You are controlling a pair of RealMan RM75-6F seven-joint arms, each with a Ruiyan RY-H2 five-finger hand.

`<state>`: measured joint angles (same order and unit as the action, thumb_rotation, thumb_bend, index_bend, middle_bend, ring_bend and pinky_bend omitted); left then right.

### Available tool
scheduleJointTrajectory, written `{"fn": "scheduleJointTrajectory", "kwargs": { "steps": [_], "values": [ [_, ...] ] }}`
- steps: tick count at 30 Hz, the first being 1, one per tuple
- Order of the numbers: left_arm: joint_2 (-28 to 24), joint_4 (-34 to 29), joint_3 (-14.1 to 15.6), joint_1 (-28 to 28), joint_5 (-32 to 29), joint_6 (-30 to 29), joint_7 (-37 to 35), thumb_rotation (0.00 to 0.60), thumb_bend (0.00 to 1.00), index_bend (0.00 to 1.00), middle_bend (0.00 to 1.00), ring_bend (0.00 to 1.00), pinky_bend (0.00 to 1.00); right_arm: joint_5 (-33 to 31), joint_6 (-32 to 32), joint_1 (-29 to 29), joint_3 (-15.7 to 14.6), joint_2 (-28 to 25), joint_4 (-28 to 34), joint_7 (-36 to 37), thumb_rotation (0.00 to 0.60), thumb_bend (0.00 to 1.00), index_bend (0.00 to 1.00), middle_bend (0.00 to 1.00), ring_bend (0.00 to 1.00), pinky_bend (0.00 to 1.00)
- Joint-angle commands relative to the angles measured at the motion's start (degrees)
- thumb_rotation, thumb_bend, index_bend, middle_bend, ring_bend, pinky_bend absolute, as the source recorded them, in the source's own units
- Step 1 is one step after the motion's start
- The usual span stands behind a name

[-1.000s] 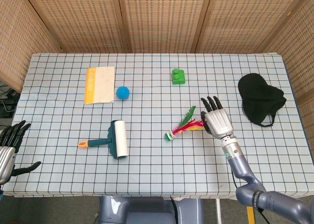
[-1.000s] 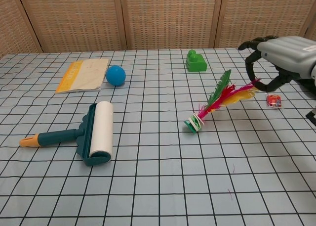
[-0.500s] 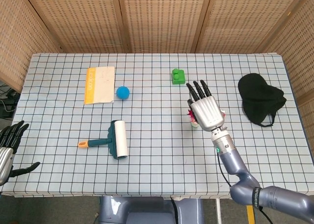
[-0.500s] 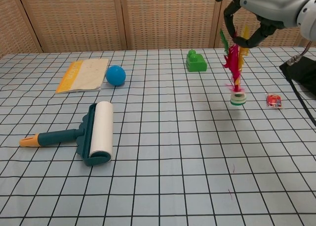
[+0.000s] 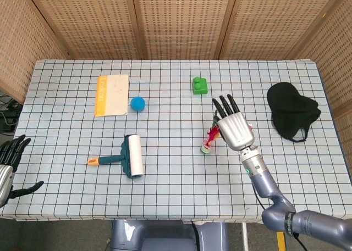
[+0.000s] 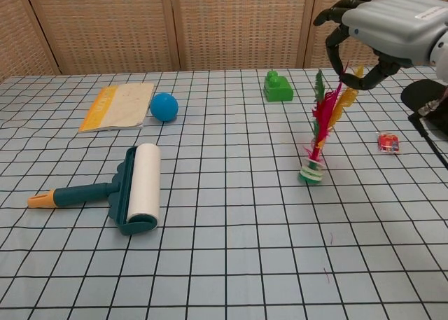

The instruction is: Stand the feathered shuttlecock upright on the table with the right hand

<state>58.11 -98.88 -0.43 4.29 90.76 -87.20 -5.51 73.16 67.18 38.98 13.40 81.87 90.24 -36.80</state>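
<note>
The feathered shuttlecock (image 6: 319,134) has red, yellow and green feathers and a white and green base. It stands nearly upright right of the table's middle, leaning slightly, with its base touching the checked cloth. In the head view the shuttlecock (image 5: 208,140) shows just left of my right hand (image 5: 235,129). My right hand (image 6: 381,33) hovers above it and pinches the feather tips between thumb and fingers. My left hand (image 5: 10,162) hangs off the table's left edge with its fingers spread, holding nothing.
A teal lint roller (image 6: 136,187) lies at the front left. A blue ball (image 6: 164,106) and a yellow booklet (image 6: 117,105) lie at the back left. A green block (image 6: 278,87) sits behind the shuttlecock. A black cap (image 5: 291,109) and a small red item (image 6: 388,142) are to the right.
The shuttlecock went from lying on the table to hanging upright in my right hand. It then came down toward the front left until its base touched the cloth.
</note>
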Motion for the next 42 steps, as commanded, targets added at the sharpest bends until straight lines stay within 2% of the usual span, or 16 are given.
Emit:
{"fn": "scheduleJointTrajectory", "kwargs": {
  "steps": [1,15,17,19,21,22,29,33,37,42],
  "values": [
    [0.0,0.0,0.0,0.0,0.0,0.0,-0.1,0.6,0.0,0.0,0.0,0.0,0.0,1.0,0.5,-0.3,-0.9,0.7,-0.5,0.9,0.6,0.63,0.79,0.17,0.0,0.0],
    [0.0,-0.3,0.1,-0.2,0.3,-0.3,0.1,0.6,0.0,0.0,0.0,0.0,0.0,6.2,4.1,-2.3,-4.4,1.4,4.4,-0.7,0.6,0.6,0.76,0.17,0.0,0.0],
    [-0.1,-0.3,0.2,-0.2,0.4,-0.4,0.1,0.6,0.0,0.0,0.0,0.0,0.0,6.7,3.9,-2.3,-4.8,0.9,4.9,-0.7,0.6,0.52,0.61,0.13,0.0,0.0],
    [-0.1,-0.3,0.2,-0.3,0.5,-0.5,0.1,0.6,0.0,0.0,0.0,0.0,0.0,7.1,3.7,-2.4,-5.1,0.4,5.2,-0.8,0.6,0.24,0.25,0.05,0.0,0.0],
    [-0.1,-0.3,0.2,-0.3,0.6,-0.6,0.1,0.6,0.0,0.0,0.0,0.0,0.0,8.3,3.8,-2.6,-5.4,-0.6,5.7,0.1,0.6,0.04,0.05,0.01,0.0,0.0],
    [-0.1,-0.3,0.3,-0.3,0.7,-0.6,0.0,0.6,0.0,0.0,0.0,0.0,0.0,8.9,3.8,-2.6,-5.5,-1.1,5.9,0.9,0.6,0.0,0.01,0.0,0.0,0.0],
    [-0.2,-0.4,0.4,-0.5,1.1,-0.9,-0.3,0.6,0.0,0.0,0.0,0.0,0.0,13.6,4.3,-2.7,-5.8,-5.9,8.0,5.5,0.6,0.0,0.0,0.0,0.0,0.0],
    [-0.4,-0.5,0.5,-0.5,1.4,-0.9,-0.9,0.6,0.0,0.0,0.0,0.0,0.0,19.9,7.1,-4.5,-7.6,-13.0,8.1,10.7,0.6,0.0,0.0,0.0,0.0,0.0],
    [-0.7,-0.3,0.6,-0.5,1.7,-1.1,-1.6,0.6,0.0,0.0,0.0,0.0,0.0,23.5,11.4,-7.6,-9.7,-16.9,4.9,16.8,0.6,0.0,0.0,0.0,0.0,0.0],
    [-0.9,0.0,0.7,-0.6,2.1,-1.4,-2.6,0.6,0.0,0.0,0.0,0.0,0.0,23.0,17.7,-12.9,-11.2,-16.5,-2.6,23.2,0.6,0.0,0.0,0.0,0.0,0.0]
  ]
}}
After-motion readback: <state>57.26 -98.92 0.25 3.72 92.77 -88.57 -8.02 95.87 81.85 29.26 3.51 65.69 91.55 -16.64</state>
